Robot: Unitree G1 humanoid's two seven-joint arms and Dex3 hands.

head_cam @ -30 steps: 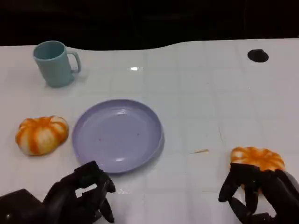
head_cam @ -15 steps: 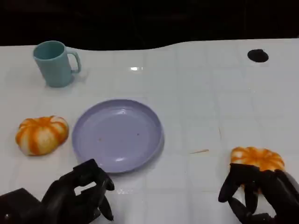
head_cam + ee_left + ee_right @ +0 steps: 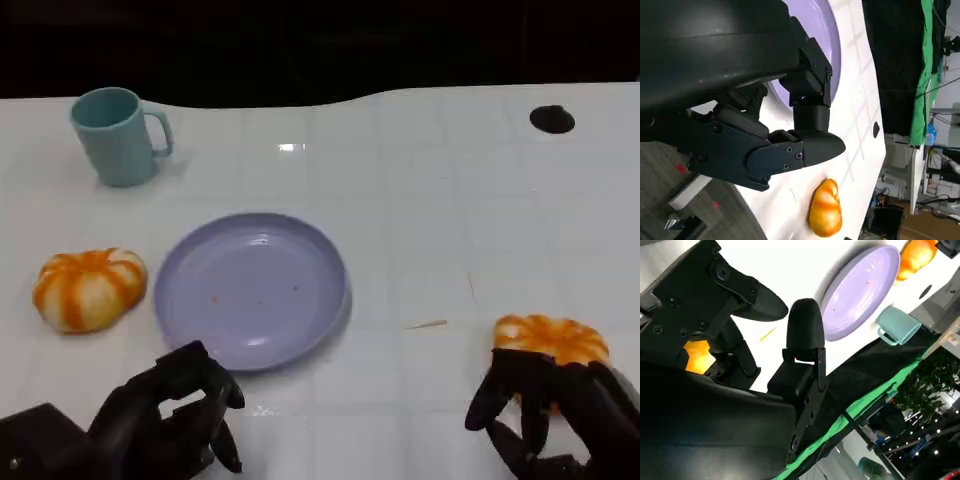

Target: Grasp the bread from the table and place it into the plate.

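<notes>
We noted the right hand point(image 3: 555, 415) draped over the near edge of the orange-and-white striped bread roll point(image 3: 552, 338), fingers nearly closed and apparently not clamped yet; we judged this a pre-grasp pose. The roll lay on the white table point(image 3: 430, 200), well apart from the empty round lavender plate point(image 3: 250, 290). The left hand point(image 3: 165, 420) hung curled, holding nothing, near the plate's front rim. A second similar roll point(image 3: 88, 288) sat beside the plate, the teal mug point(image 3: 118, 135) beyond it. The right hand hid its own contact with the roll.

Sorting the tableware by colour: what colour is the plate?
Light purple, plain; the plate shows best in the head view.
</notes>
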